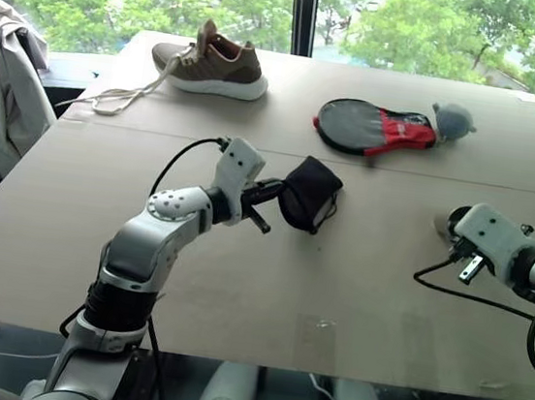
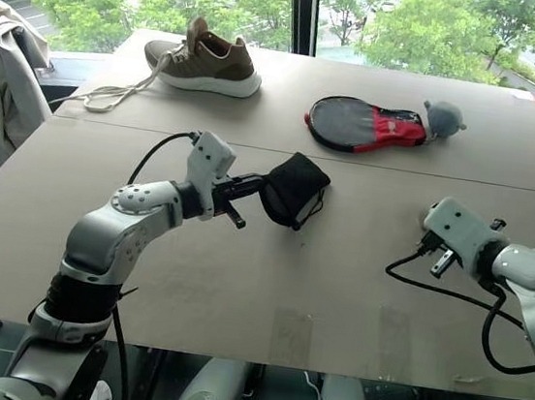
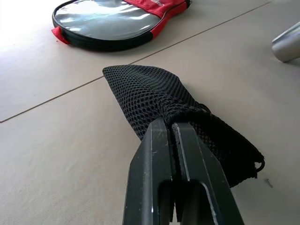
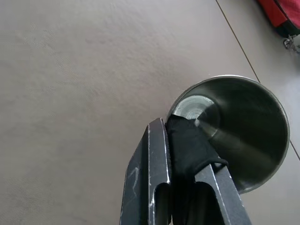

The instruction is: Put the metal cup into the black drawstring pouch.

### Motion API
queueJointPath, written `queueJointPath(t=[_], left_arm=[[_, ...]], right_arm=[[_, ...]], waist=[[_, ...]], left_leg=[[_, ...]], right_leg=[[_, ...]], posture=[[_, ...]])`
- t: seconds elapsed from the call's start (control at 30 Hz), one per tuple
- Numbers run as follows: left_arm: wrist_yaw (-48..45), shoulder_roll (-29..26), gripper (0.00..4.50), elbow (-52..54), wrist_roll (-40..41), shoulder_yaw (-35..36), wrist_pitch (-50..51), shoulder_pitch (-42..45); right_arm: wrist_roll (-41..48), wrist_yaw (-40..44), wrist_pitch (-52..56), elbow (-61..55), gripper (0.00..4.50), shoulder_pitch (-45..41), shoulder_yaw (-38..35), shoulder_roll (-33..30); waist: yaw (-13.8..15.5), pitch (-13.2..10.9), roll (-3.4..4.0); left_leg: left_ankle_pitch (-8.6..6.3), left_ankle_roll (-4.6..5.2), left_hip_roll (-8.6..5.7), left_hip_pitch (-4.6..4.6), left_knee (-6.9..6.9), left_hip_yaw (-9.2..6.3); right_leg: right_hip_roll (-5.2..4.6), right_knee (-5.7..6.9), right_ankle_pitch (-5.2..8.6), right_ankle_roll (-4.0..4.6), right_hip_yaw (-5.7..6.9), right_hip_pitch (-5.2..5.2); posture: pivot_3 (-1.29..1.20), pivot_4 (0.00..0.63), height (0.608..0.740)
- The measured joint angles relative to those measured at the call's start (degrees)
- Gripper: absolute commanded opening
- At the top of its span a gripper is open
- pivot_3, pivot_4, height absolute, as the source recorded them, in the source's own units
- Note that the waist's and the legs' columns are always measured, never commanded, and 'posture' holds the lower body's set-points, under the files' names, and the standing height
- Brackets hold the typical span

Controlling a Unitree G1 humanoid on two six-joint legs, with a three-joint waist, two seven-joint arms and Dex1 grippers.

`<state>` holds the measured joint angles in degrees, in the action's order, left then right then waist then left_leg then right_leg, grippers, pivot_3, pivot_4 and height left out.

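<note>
Mesh black drawstring pouch (image 3: 183,122) is pinched near its mouth by the left gripper (image 3: 172,129), held off the table (image 1: 334,296). Right gripper (image 4: 171,124) clamps the metal cup (image 4: 243,126) wall, one finger inside the rim. Next, probably: open the right gripper and let go of the cup. Right wrist view shows that rim grip; head views hide it behind the wrist.

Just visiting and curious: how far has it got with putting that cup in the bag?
Done: the left gripper has pinched the black drawstring pouch and holds it up. In hand: the right gripper is shut on the metal cup, one finger inside its rim. Left: bringing the cup to the pouch and putting it in.
</note>
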<state>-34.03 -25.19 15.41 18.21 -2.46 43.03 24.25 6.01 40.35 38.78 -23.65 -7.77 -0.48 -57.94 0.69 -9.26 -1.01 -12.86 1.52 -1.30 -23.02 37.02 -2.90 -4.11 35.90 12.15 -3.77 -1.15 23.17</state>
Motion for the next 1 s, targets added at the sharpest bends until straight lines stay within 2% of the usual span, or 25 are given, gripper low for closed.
queueJointPath(t=[0.33, 0.43, 0.77, 0.87, 1.0], left_arm=[[0.54, 0.15, 0.0, -0.02, 0.02, 0.01, 0.0, -0.17], [0.81, 0.31, 0.0, -0.02, 0.03, 0.01, -0.01, -0.73], [1.83, 0.58, 0.0, -0.01, 0.02, 0.08, -0.15, -1.5], [2.08, 0.58, 0.0, -0.01, 0.02, 0.14, -0.2, -1.96], [2.55, 0.58, 0.0, 0.01, 0.03, 0.25, -0.2, -2.14]], right_arm=[[-3.27, -0.84, -1.37, 4.13, 0.02, -3.27, 1.1, 1.56], [-4.01, -0.51, -1.68, 4.81, 0.83, -3.62, 2.04, 1.58], [-6.41, -0.73, -4.56, 11.18, 0.83, -7.34, 2.58, 2.96], [-7.2, -0.8, -5.99, 13.43, 0.06, -7.65, 3.0, 4.07], [-7.99, -0.8, -6.79, 13.61, 0.06, -7.73, 3.03, 4.47]], waist=[[-0.02, -0.01, 0.0], [-0.01, -0.01, 0.0], [-0.05, -0.03, 0.0], [-0.04, -0.03, 0.0], [-0.04, -0.03, 0.0]], left_leg=[[0.0, 0.0, 0.0, -0.01, -0.01, 0.0], [0.0, 0.0, 0.0, -0.01, -0.01, -0.01], [0.0, 0.0, -0.02, -0.01, -0.02, 0.0], [0.0, 0.0, -0.02, -0.01, -0.03, 0.0], [0.0, 0.0, -0.02, -0.01, -0.03, -0.01]], right_leg=[[0.0, 0.0, -0.02, -0.02, 0.01, 0.0], [0.0, 0.0, -0.02, -0.03, 0.01, 0.0], [0.0, 0.0, -0.03, -0.04, 0.01, 0.01], [-0.01, -0.01, -0.07, -0.1, 0.01, 0.01], [-0.01, -0.01, -0.09, -0.12, 0.0, 0.01]], posture=[[0.0, 0.15, 0.74], [0.0, 0.15, 0.74], [0.0, 0.15, 0.74], [0.0, 0.15, 0.74], [0.0, 0.15, 0.74]])
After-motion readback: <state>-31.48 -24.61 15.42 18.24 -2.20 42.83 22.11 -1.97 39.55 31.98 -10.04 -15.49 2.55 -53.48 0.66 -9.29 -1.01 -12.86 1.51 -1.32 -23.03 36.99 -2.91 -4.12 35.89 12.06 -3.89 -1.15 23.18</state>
